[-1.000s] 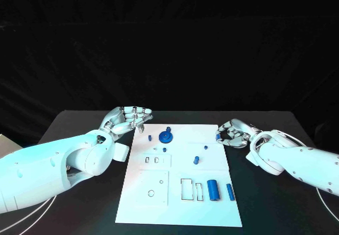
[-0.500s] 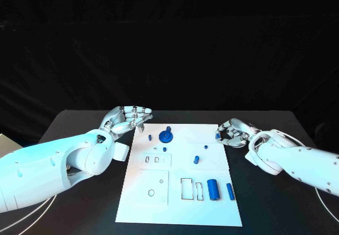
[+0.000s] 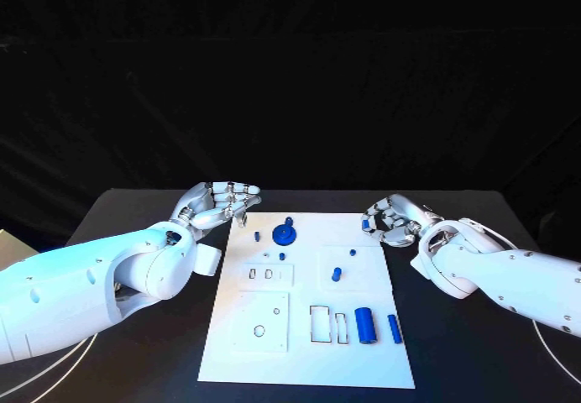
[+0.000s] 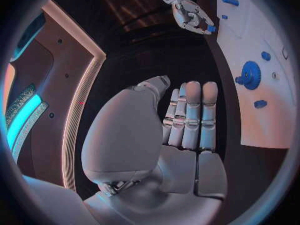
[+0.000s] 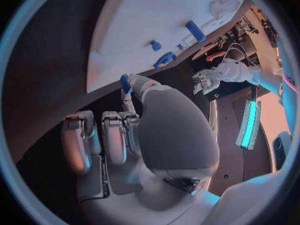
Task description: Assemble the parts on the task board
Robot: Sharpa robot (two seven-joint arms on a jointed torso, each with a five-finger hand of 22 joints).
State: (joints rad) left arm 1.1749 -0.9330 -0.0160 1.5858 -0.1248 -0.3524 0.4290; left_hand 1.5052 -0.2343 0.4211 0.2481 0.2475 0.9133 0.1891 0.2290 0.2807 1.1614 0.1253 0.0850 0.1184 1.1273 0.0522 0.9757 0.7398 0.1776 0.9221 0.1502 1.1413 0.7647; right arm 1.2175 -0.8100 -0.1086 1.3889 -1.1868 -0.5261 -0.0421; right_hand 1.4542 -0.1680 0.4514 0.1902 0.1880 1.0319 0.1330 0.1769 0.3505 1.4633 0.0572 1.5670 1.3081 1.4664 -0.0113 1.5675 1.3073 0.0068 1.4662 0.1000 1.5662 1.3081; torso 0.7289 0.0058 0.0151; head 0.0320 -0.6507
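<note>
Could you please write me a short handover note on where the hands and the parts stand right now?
Right hand pinches a small blue part at the task board's far right edge. Left hand is open beside the far left corner, holding nothing. On the board: blue gear at the far end, small peg mid-board, two blue cylinders lying at the near right. Left: place the held part and the cylinders; the slots near them stand empty.

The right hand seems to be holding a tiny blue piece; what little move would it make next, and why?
Probably carry it inward over the task board: the right hand pinches a small blue part at the board's far right edge, not yet above any slot.
</note>
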